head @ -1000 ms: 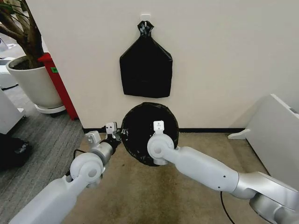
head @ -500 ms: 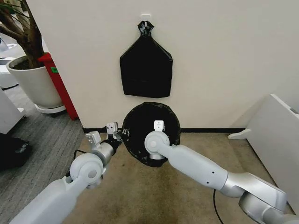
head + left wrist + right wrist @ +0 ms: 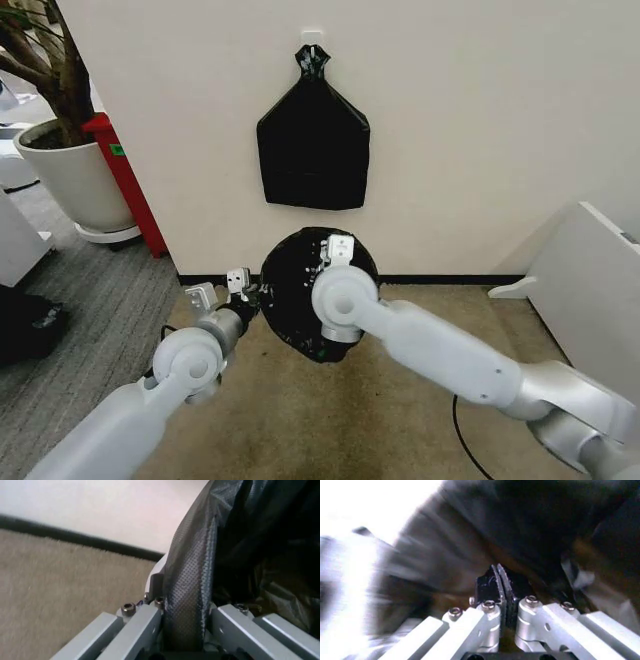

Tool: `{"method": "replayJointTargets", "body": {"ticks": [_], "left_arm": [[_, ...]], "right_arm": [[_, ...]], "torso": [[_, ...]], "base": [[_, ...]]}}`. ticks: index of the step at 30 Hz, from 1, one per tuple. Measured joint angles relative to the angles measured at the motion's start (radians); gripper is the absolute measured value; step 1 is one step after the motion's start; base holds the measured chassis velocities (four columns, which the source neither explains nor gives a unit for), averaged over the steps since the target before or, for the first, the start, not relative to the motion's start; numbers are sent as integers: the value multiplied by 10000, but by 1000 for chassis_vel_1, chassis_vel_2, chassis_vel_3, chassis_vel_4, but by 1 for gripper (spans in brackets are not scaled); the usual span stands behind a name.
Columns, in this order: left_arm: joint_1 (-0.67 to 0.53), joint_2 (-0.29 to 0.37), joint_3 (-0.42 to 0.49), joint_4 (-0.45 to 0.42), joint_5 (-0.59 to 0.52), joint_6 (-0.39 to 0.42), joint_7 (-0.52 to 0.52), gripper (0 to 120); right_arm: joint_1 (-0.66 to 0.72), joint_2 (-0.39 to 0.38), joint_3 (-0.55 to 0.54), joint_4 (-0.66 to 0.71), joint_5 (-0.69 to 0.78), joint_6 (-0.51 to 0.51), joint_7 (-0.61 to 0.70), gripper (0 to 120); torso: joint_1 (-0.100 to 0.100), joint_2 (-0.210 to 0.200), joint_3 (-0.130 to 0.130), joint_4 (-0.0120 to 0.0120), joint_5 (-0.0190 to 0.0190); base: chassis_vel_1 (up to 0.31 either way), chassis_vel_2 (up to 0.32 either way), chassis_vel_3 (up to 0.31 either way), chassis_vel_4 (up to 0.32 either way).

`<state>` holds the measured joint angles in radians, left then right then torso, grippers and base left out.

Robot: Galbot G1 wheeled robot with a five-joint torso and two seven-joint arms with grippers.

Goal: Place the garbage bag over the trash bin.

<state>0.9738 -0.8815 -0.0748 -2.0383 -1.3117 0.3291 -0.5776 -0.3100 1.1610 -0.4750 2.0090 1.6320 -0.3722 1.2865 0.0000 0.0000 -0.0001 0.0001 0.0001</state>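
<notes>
Standing on the floor against the wall (image 3: 480, 120), the trash bin (image 3: 156, 571) is already lined by the garbage bag (image 3: 295, 285), its mouth facing up towards both arms. The left end effector (image 3: 243, 290) pinches the bag's film at the rim's left side, pads closed on plastic. The right end effector (image 3: 499, 588), pads pressed together, sits inside the mouth, nearer the far rim.
</notes>
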Motion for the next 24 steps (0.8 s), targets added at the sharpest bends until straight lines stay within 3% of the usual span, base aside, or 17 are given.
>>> {"method": "replayJointTargets", "body": {"ticks": [5,6,10,13,14,18,21,24], "left_arm": [[-356,-156,20,68,-1142,681,-1568,0],[-356,-156,20,68,-1142,681,-1568,0],[-660,-236,19,77,-2361,1133,-2548,0],[-824,-290,14,121,-3010,1331,-2959,0],[-824,-290,14,121,-3010,1331,-2959,0],[-1054,-346,12,122,-3933,1744,-3636,0],[-1143,-356,21,126,-4110,1861,-3871,0],[-1348,-359,105,178,-4271,2031,-4245,0]], "right_arm": [[-1067,-1272,1275,1574,-1421,228,-2799,0],[-1067,-1272,1275,1574,-1421,228,-2799,0],[-2271,-2903,2043,1502,-4671,672,-5342,0],[-3678,-3907,2929,1088,-6934,1651,-6975,0],[-3678,-3907,2929,1088,-6934,1651,-6975,0],[-6754,-4392,5264,923,-8781,2657,-8246,0],[-7473,-4398,5847,908,-9060,2885,-8420,0],[-9128,-4120,7227,762,-9865,3268,-8917,0]], "torso": [[0,0,-1,-2,3],[0,0,-1,-2,3],[0,1,-1,-5,0],[0,0,0,-2,4],[0,0,0,-2,4],[0,1,-1,-5,7],[0,1,-1,-6,4],[0,0,0,-3,5]], "base": [[0,0,0,0],[0,0,0,0],[0,0,0,0],[0,0,0,0],[0,0,0,0],[0,0,0,0],[0,0,0,0],[0,0,0,0]]}}
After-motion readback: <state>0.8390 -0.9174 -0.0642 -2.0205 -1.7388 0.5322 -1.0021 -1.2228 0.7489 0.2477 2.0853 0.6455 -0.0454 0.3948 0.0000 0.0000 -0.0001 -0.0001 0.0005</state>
